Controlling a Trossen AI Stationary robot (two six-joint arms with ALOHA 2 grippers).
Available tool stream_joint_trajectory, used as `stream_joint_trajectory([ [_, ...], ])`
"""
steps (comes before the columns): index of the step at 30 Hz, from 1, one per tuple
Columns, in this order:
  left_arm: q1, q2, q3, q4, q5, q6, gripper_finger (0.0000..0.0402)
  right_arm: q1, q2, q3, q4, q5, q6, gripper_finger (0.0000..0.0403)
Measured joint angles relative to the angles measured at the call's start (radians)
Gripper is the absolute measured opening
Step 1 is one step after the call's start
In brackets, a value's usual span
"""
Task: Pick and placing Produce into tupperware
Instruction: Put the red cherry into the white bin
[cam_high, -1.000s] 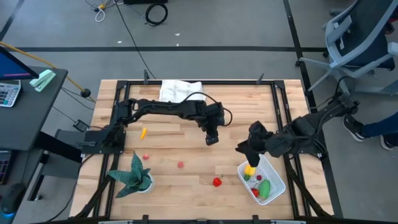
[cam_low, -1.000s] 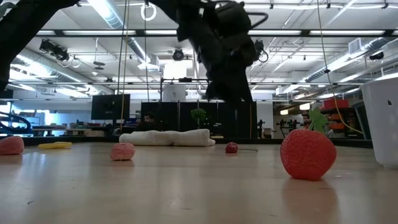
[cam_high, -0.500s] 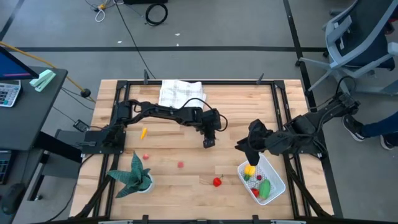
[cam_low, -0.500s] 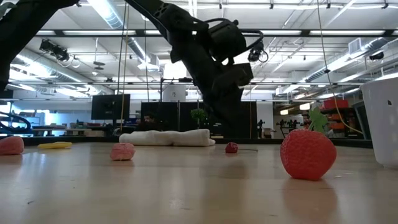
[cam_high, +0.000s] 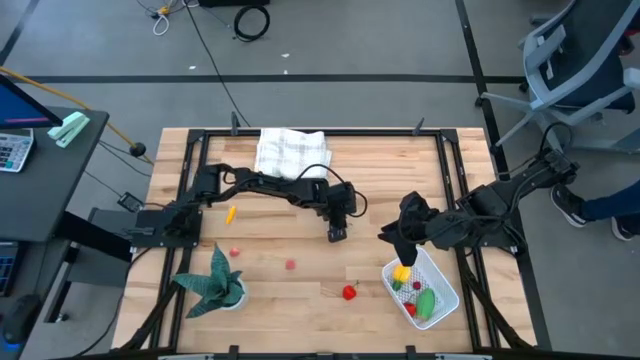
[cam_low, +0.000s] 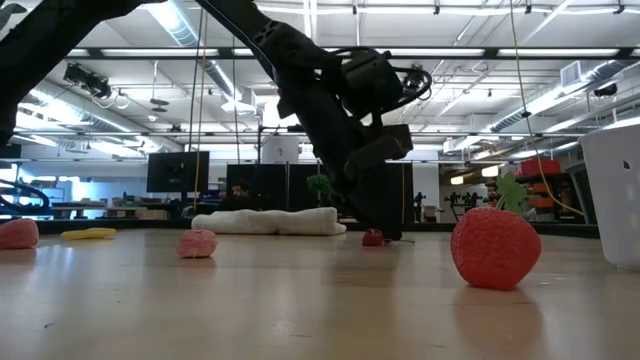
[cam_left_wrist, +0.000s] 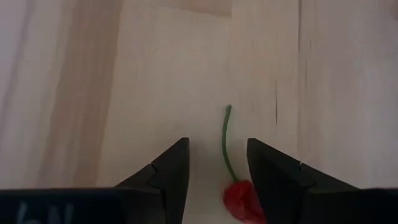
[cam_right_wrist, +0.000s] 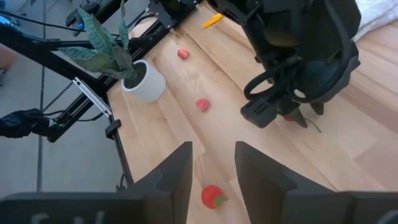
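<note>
A small red cherry (cam_left_wrist: 239, 200) with a green stem (cam_left_wrist: 224, 140) lies on the wooden table near its middle. My left gripper (cam_left_wrist: 216, 168) is open and low over it, slanting down, one finger on either side and the cherry close beside one finger. In the low view the cherry (cam_low: 372, 237) shows under the left gripper (cam_low: 380, 225). My right gripper (cam_right_wrist: 211, 165) hovers open above the far end of the white tupperware (cam_high: 447, 283), which holds yellow, red and green pieces. A strawberry (cam_high: 349, 292), two pink pieces (cam_high: 290, 265) (cam_high: 234, 252) and a yellow piece (cam_high: 231, 213) lie loose on the table.
A potted spiky plant (cam_high: 215, 283) stands at the near left. A folded checked cloth (cam_high: 290, 148) lies at the far edge. Black frame rails (cam_high: 452, 170) run along the table's sides. The tupperware's wall (cam_low: 615, 190) rises at the right of the low view.
My left gripper has come down toward the table, tipping more steeply, until its fingers stand around the cherry. The right arm and the produce have kept still.
</note>
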Motion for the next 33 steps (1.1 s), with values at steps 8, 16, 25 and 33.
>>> stream_joint_trajectory([
  [8, -0.016, 0.004, 0.001, 0.026, 0.001, 0.005, 0.0162, 0.000, 0.000, 0.000, -0.012, 0.000, 0.000, 0.0128],
  [16, -0.016, 0.004, 0.001, 0.025, -0.040, 0.006, 0.0147, 0.000, 0.000, 0.000, -0.013, 0.000, 0.000, 0.0128],
  [25, -0.014, 0.004, 0.001, 0.024, -0.041, 0.008, 0.0085, 0.001, 0.000, 0.000, -0.013, 0.000, -0.001, 0.0128],
  [33, -0.014, 0.040, 0.006, 0.022, -0.039, -0.024, 0.0073, 0.001, 0.000, 0.000, -0.013, -0.002, -0.007, 0.0128],
])
